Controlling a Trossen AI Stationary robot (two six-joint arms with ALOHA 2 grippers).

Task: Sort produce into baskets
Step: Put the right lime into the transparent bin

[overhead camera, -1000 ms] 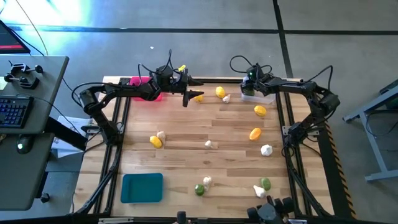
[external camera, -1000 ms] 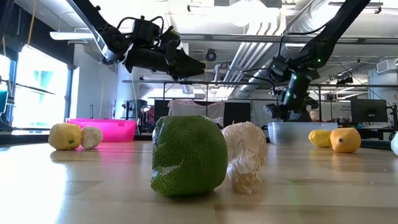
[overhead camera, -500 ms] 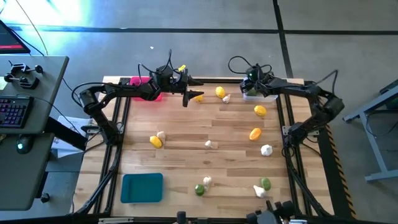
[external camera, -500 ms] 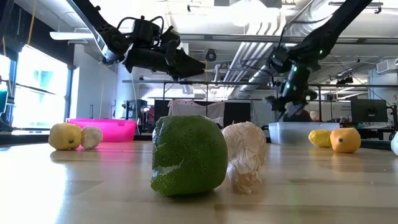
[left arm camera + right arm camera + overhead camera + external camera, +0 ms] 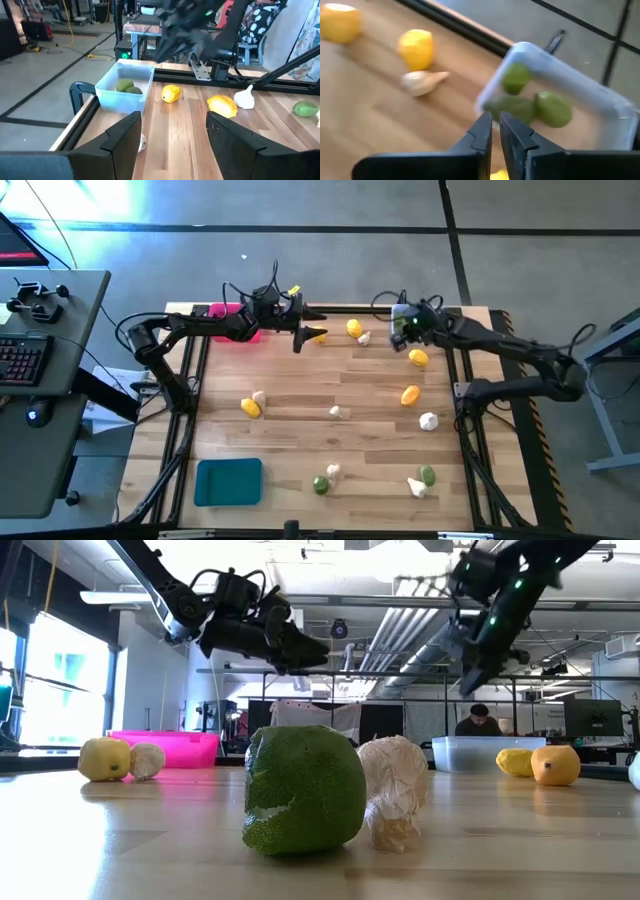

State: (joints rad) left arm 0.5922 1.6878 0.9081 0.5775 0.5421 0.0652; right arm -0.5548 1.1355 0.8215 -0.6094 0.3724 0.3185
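— Since a second ago, what has shifted at the clear-whitish rectangular plastic basket (image 5: 125,87)?

— Only the right gripper (image 5: 495,131). It hung right over that basket; now it has swung up and off toward the table's middle, and its fingers, apart a moment back, stand nearly together on nothing. Three green round lime-like fruits (image 5: 553,109) lie in the basket, so I judge a lime was just let go there.

— And where does the basket sit from that gripper now?

— Just beyond the fingertips in the right wrist view, at the far right edge of the wooden table (image 5: 300,385), with a yellow lemon-like fruit (image 5: 417,48) and a white knobbly garlic-like bulb (image 5: 422,81) beside it.

— The other arm?

— The left gripper (image 5: 172,131) hasn't budged: fingers apart and empty, raised near the bright pink plastic basket (image 5: 165,747), probably waiting. Loose produce lies well apart from both, and the teal shallow basket (image 5: 229,481) sits at the near left.
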